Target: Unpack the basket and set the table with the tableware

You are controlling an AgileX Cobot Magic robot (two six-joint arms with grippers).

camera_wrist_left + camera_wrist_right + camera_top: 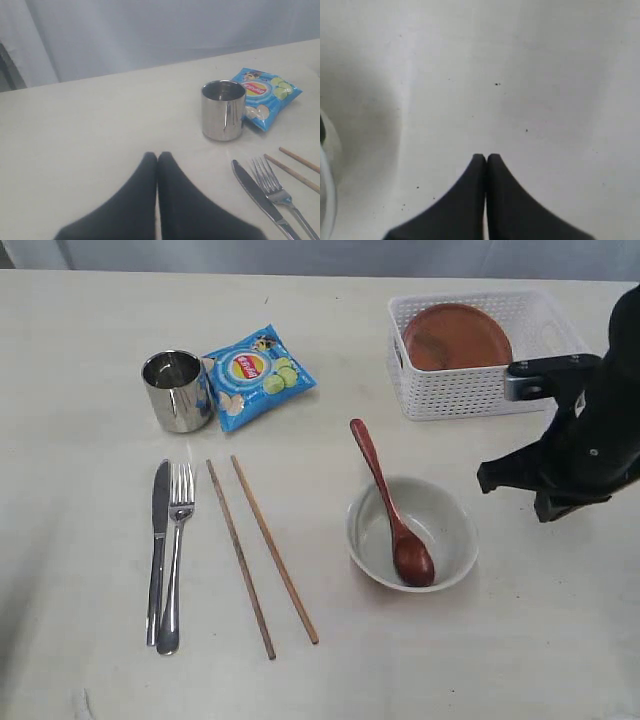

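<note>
Nearest us in the exterior view lie the knife and fork, side by side, with the chopsticks just to their 3 o'clock. All of them run roughly from 12 to 6 o'clock. At 12 o'clock of the cutlery stand the cup and a blue chip bag, which touch each other. The bowl sits on the table at 3 o'clock of the chopsticks. The spoon rests in it, handle pointing to 11 o'clock.

We judge that only the plate is left to unpack. It lies tilted inside the basket, whose long side runs from 9 to 3 o'clock.

The right claw has its fingers pressed together on nothing, over bare table beside the bowl. In the exterior view the plate lies at about 11 o'clock from the right arm, near it. Being round, the plate has no long axis to line up with, so its raised rim looks like the place to grip.

The left claw is likewise together and empty. It is out of the exterior view, well apart from the basket, so we judge the right arm the nearer one. Its fingers would need to part first.
</note>
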